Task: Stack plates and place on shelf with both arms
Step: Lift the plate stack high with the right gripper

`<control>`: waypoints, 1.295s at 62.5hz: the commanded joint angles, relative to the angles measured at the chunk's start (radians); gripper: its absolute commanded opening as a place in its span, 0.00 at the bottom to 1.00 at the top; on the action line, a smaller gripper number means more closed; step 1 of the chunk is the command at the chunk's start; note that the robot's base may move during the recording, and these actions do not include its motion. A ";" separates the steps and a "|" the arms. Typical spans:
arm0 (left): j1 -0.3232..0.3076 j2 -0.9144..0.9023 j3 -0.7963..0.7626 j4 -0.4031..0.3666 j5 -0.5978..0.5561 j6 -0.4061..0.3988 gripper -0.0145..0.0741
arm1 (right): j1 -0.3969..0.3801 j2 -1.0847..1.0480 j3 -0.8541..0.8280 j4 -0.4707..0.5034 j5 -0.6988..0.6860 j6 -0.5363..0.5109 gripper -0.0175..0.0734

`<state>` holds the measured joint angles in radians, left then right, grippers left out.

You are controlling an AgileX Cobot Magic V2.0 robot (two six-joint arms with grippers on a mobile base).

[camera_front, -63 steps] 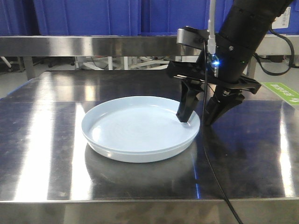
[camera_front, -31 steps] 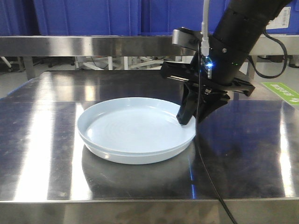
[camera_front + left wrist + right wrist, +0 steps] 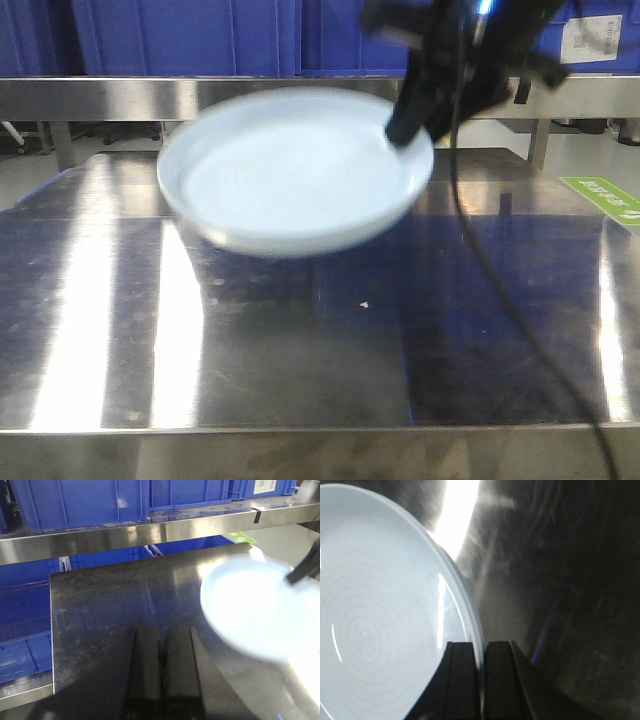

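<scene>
The plates are held in the air above the steel table, clear of its surface and tilted slightly. They are smeared by motion blur into one pale disc, so two separate plates cannot be told apart. Their right-hand rim is pinched by the right gripper, with one finger laid on the inner face of the rim and the other hidden beneath. In the right wrist view, the rim is seen running down into the narrow slot between the two dark fingers, which are clamped on it. The left gripper is seen over bare tabletop near the front edge, well apart from the plates, its fingers pressed together with nothing between them. Behind the plates, the shelf is crossed by its flat metal rail, and blue crates are stood on it. A black cable is hung from the right arm down across the table. A green sign is visible at the far right.
</scene>
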<state>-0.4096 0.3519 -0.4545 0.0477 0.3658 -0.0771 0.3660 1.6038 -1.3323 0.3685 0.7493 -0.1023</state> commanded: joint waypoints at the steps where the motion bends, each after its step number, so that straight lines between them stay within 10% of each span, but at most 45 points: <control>1: -0.005 0.013 -0.029 0.002 -0.089 -0.009 0.26 | 0.000 -0.138 -0.031 0.015 -0.057 -0.004 0.25; 43: -0.005 0.013 -0.029 0.002 -0.089 -0.009 0.26 | 0.000 -0.784 0.440 -0.011 -0.316 -0.028 0.25; 81: -0.005 0.013 -0.029 0.002 -0.089 -0.009 0.26 | 0.000 -0.849 0.510 -0.011 -0.343 -0.028 0.25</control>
<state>-0.4096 0.3519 -0.4545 0.0477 0.3658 -0.0771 0.3660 0.7646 -0.7920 0.3418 0.5043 -0.1216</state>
